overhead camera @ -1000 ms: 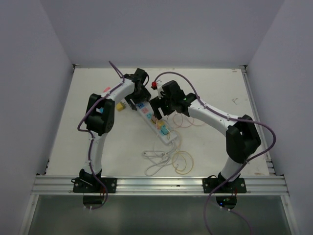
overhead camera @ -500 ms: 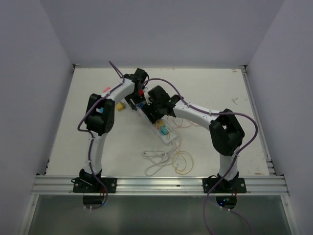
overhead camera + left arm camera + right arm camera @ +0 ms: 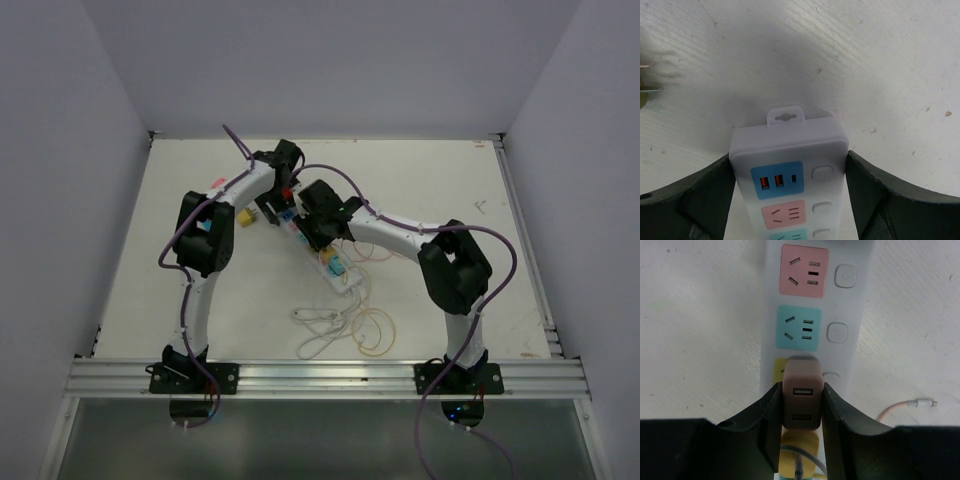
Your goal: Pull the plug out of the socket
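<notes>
My right end effector (image 3: 801,390) clamps the brown plug (image 3: 801,407), and a yellow plug (image 3: 799,452) crowds just in front of it. My left end effector (image 3: 789,157) grips the socket (image 3: 790,182) at its end. Beyond it the counter (image 3: 865,60) lies free.

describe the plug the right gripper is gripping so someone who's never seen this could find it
Start at the long white power strip. Past its empty pink outlet and teal outlet, the brown plug sits clamped in the right gripper. Unlike the corded yellow plug beside it, it shows two USB ports.
</notes>
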{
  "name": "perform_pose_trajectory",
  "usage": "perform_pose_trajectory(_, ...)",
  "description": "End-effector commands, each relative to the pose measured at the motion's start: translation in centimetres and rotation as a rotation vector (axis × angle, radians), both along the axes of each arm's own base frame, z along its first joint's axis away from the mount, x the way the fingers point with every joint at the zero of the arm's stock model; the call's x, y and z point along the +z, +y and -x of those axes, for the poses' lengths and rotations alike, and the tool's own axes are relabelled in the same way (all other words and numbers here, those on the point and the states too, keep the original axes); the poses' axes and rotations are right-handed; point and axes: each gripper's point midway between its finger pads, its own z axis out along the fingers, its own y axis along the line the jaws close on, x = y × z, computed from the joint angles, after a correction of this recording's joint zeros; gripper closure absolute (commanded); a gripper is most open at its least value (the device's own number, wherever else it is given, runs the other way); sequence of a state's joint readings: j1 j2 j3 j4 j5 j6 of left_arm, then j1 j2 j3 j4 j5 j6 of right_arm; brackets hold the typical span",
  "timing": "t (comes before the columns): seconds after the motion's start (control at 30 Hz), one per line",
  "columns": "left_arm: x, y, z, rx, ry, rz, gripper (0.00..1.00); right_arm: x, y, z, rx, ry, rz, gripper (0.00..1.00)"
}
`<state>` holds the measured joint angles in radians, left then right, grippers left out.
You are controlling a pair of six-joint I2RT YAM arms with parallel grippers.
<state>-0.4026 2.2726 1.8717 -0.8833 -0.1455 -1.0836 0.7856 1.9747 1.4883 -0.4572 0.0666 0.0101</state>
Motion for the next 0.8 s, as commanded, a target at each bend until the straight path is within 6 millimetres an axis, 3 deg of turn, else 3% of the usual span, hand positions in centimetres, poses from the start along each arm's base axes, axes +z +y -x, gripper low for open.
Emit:
perform_pose_trajectory(0.0, -3.4, 1.5, 2.4, -0.011, 0.106, -0.082, 1.00, 1.6, 1.4, -0.8, -0.007, -0.044, -0.058, 1.00)
perform_pose_trajectory(0.17, -3.5, 2.0, 2.6, -0.001, 0.115, -0.105, 1.00, 2.9, 1.8, -0.8, -0.018, -0.054, -0.106, 1.00)
perform_pose_trajectory(0.37, -3.9, 2.6, 3.1, 0.005, 0.130, -0.139, 1.00, 7.1, 1.6, -1.9, -0.081, -0.148, -0.165, 1.00)
perform_pose_trajectory(0.77, -4.7, 2.6, 4.0, -0.008, 0.152, -0.174, 1.00, 10.2, 0.6, -2.7, -0.190, -0.264, -0.255, 1.00)
